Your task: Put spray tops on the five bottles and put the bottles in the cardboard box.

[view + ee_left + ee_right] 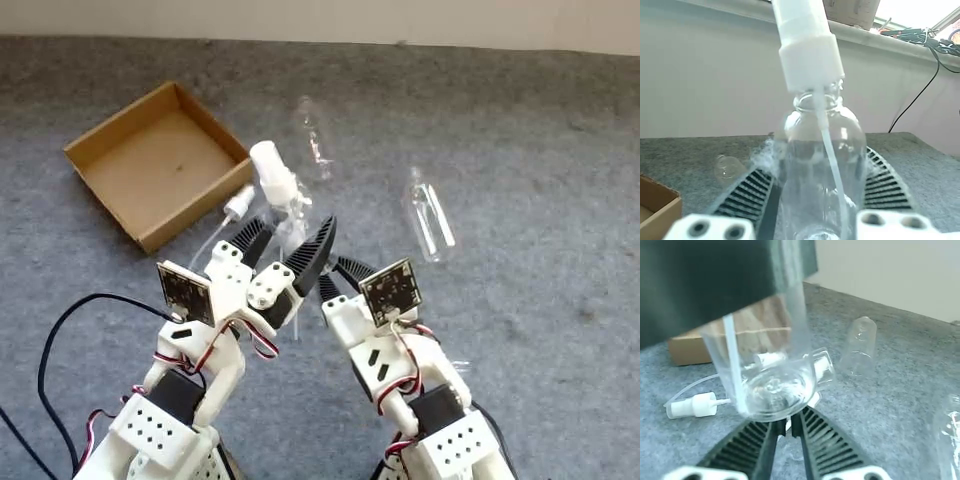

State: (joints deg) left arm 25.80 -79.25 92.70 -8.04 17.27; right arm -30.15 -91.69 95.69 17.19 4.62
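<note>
My left gripper [293,230] is shut on a clear bottle [817,165] and holds it upright above the table. A white spray top [807,50] sits tilted on the bottle's neck, with its tube running down inside. In the right wrist view the bottle's base [775,390] hangs just above my right gripper [788,426], which is shut with nothing between its fingers. A loose spray top [238,204] with a long tube lies beside the cardboard box [105,140]. Two bare bottles [314,135] [430,215] lie farther out.
The open box stands at the far left, its near corner close to the held bottle. In the right wrist view another clear bottle [824,369] lies on the grey carpet behind the held one. Both arms' bases crowd the near edge.
</note>
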